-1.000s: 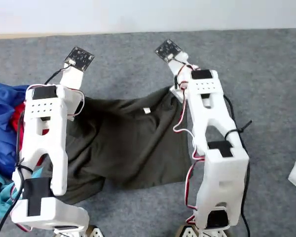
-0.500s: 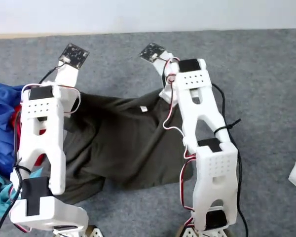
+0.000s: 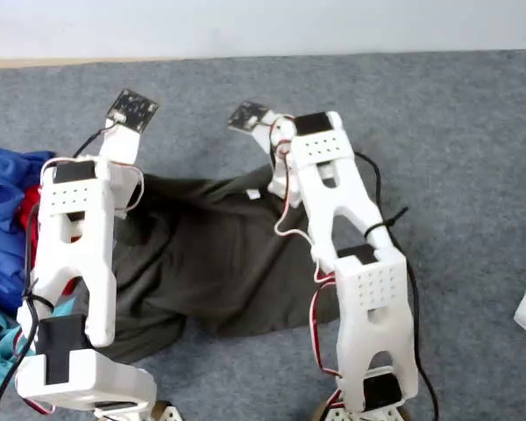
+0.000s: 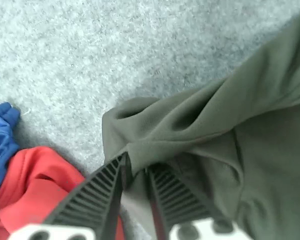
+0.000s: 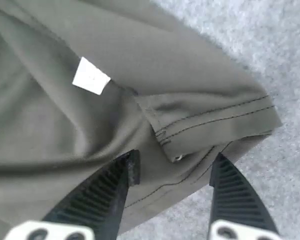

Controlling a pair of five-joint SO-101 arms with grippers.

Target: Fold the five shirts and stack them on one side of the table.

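1. Over the last second your right arm (image 3: 333,202) has swung toward the left of the high frame. The upper right corner of the dark green shirt (image 3: 219,254) has stayed almost still. Your left arm (image 3: 74,237) has barely shifted.
2. That looks like a reach for a grip on the shirt. The shirt lies crumpled at the centre of the table (image 3: 456,132), touching the pile of shirts (image 3: 4,202) at the left edge.
3. The high view hides both grips under the arms. Your left wrist view shows the left gripper (image 4: 135,172) clamped on a ridge of the green fabric, with a red shirt (image 4: 35,185) just beside it.
4. Your right wrist view shows the right gripper (image 5: 176,162) with fingers apart, straddling the hemmed corner near a white label (image 5: 91,76) and pinching nothing. Close it before you pull.
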